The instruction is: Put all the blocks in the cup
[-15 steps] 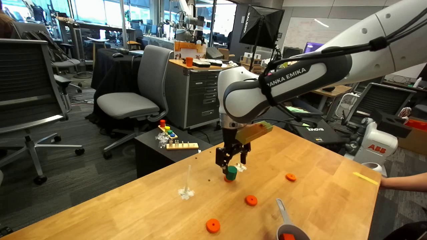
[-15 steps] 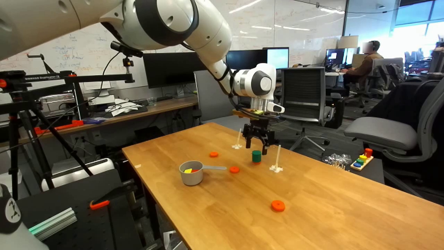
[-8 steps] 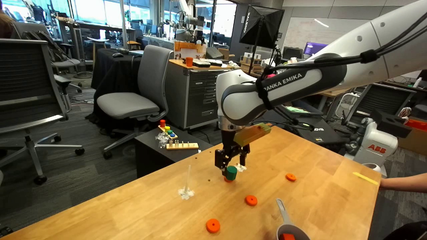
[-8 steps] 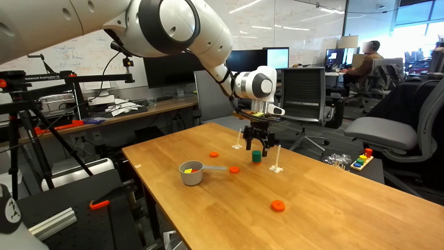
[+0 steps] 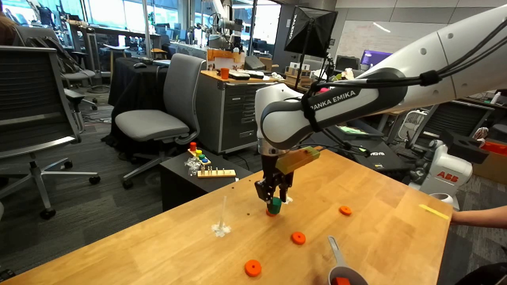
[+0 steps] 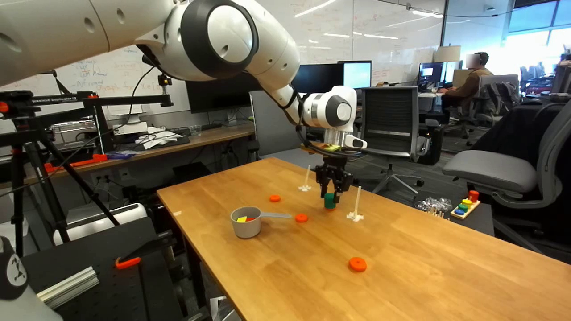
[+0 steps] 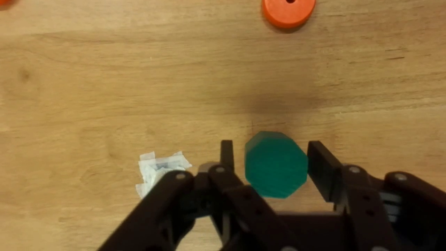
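An eight-sided green block [image 7: 277,164] stands upright on an orange disc [image 5: 271,213], visible in all views. My gripper [image 7: 270,156] points down with its fingers either side of this block. In the wrist view bare wood shows between the block and the left finger [image 7: 227,153]. The right finger's edge meets the block's outline there; contact is hard to tell. The grey cup [image 6: 246,230] rests apart from them on the table, its long handle pointing toward the disc area. Inside lie a yellow block [image 6: 242,219] and a red block [image 6: 250,219]; its bottom is hidden.
Two thin upright sticks, a nearer stick [image 6: 357,200] and a farther stick [image 6: 307,177], are taped to the table [image 6: 424,254] on either side of the gripper. Loose orange discs lie about: one by the cup handle [image 6: 301,217], another farther back [image 6: 275,198], another in front [image 6: 357,264].
The gripper's fingers have drawn closer together around the green block, and the arm has come slightly lower. The block, the cup and its contents have stayed where they were.
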Controlling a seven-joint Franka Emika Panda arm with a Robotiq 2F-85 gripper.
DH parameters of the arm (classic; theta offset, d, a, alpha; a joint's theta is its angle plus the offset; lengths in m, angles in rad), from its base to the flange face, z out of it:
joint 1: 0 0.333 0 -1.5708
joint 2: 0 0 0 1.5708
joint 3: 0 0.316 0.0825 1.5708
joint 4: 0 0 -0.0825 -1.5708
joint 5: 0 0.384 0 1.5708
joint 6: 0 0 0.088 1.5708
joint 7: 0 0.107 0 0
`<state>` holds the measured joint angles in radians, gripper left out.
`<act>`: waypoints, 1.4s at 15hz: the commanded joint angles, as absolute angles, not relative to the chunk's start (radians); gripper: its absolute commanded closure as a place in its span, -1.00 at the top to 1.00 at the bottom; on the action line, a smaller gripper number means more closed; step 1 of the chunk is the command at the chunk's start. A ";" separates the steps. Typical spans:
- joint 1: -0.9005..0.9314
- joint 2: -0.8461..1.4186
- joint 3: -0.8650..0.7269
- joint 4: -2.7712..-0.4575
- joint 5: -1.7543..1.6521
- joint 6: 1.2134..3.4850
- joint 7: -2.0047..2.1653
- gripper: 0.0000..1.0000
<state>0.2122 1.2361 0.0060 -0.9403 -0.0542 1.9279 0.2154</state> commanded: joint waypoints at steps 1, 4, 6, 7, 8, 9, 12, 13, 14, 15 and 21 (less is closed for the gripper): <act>0.210 1.271 0.005 -0.862 -0.043 1.880 0.230 -0.47; 0.204 1.274 0.005 -0.853 -0.040 1.869 0.234 -0.64; 0.198 1.257 0.013 -0.879 -0.038 1.873 0.231 -0.64; 0.198 1.246 0.017 -0.893 -0.035 1.876 0.227 -0.64; 0.199 1.224 0.025 -0.922 -0.030 1.884 0.219 -0.64; 0.201 1.203 0.030 -0.950 -0.031 1.895 0.210 -0.64; 0.199 1.133 0.054 -1.032 -0.030 1.916 0.189 -0.64; 0.197 1.108 0.060 -1.060 -0.031 1.921 0.184 -0.64; 0.196 1.077 0.064 -1.093 -0.035 1.924 0.179 -0.64; 0.194 1.044 0.067 -1.128 -0.039 1.931 0.174 -0.64; 0.205 0.828 0.069 -1.372 -0.046 1.936 0.126 -0.64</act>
